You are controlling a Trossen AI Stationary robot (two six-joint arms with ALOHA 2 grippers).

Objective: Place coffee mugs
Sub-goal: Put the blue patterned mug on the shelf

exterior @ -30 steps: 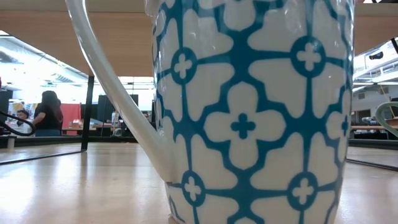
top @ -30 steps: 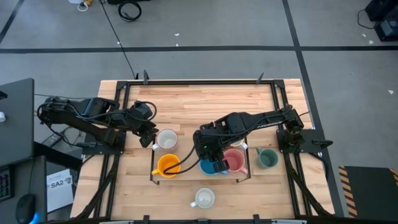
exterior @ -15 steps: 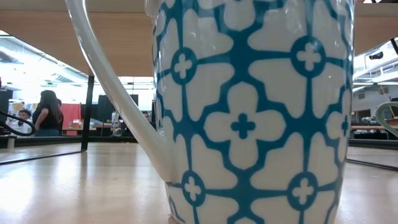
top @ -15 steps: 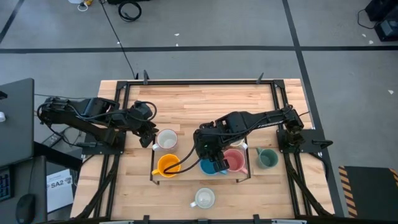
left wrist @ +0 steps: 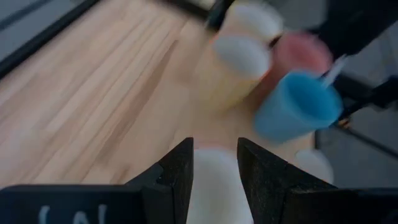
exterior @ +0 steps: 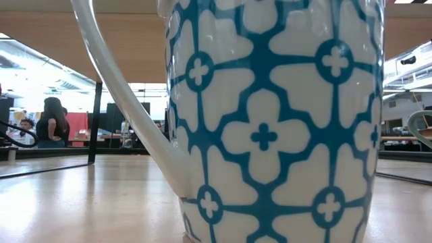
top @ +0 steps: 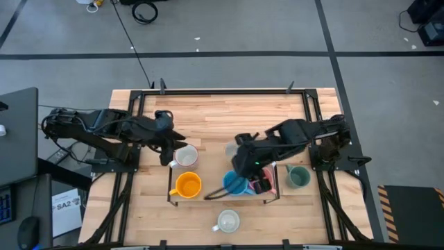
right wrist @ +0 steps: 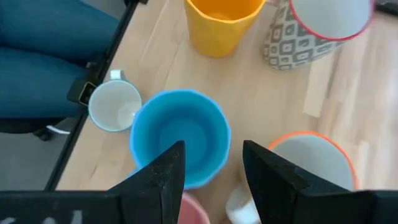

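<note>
- My right gripper point(right wrist: 208, 180) hovers over blue mug point(right wrist: 180, 137), fingers spread, nothing pinched.
- Blue mug sits btwn orange mug point(top: 187, 185) & pink mug point(top: 262, 182).
- My left gripper point(left wrist: 214, 168) hovers part open near white mug point(top: 184, 156).

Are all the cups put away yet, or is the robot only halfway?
Partly. The orange mug, blue mug and pink mug sit inside the black rack. The left end effector is at a white mug. A green mug and patterned mug remain outside.
</note>
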